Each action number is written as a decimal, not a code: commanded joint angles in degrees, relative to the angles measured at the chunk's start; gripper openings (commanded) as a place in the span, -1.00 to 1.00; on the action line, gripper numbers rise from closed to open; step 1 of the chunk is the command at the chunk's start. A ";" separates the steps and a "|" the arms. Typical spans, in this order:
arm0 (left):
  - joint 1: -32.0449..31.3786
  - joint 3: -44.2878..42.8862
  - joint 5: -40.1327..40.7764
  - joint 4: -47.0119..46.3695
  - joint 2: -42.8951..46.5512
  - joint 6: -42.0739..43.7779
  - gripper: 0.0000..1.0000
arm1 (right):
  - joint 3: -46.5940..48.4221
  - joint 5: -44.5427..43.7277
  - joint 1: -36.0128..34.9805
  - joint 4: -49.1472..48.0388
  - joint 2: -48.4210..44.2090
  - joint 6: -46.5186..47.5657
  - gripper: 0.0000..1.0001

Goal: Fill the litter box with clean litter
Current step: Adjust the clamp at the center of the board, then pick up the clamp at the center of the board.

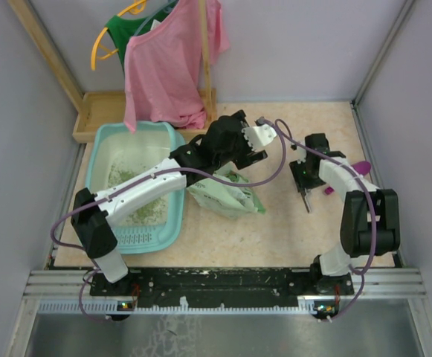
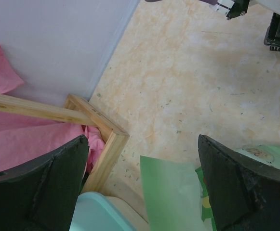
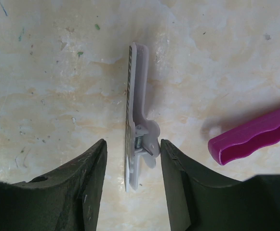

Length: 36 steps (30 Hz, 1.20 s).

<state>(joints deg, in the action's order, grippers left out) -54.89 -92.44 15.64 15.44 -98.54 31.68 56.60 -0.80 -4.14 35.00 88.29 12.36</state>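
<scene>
The light-teal litter box [image 1: 167, 137] stands at the left, and its corner [image 2: 96, 214] shows in the left wrist view. Clean litter [image 1: 145, 213] lies in olive-green patches on its whitish base. My left gripper [image 1: 256, 143] [image 2: 142, 139] hangs wide open above the table, just past the pale green bag [image 1: 227, 195] [image 2: 176, 192], holding nothing. My right gripper [image 1: 305, 192] [image 3: 132, 143] is open, low over the table, with a grey spring clip [image 3: 137, 115] lying between its fingers. The right finger [image 3: 178, 173] is very close to the clip's hinge.
A magenta scoop [image 1: 360, 167] [image 3: 253, 137] lies just right of the right gripper. A wooden tray [image 1: 100, 111] [image 2: 106, 144] sits at the back left under a pink shirt [image 1: 167, 67] on a wooden rack. Grey walls close in three sides.
</scene>
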 commanded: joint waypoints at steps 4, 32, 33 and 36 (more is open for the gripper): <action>-0.13 -0.17 0.84 -0.59 0.22 -0.06 0.98 | -0.71 -0.96 0.01 -3.32 -0.47 -1.14 -0.03; -0.13 -0.29 1.02 0.37 -0.68 -0.15 0.98 | -2.63 1.46 3.48 -3.87 -5.52 -2.16 -0.72; -0.14 -0.36 0.98 0.41 -0.69 -0.19 0.98 | -2.66 1.27 3.46 -3.93 -5.46 -2.16 -0.90; -0.13 -0.43 0.88 0.51 -0.76 -0.14 0.98 | -2.91 1.24 3.45 -4.10 -5.62 -2.12 -1.00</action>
<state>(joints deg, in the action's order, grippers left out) -54.89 -92.31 16.34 15.81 -98.61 31.70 53.28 1.23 -1.19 32.58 85.45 10.66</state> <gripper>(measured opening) 0.991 0.281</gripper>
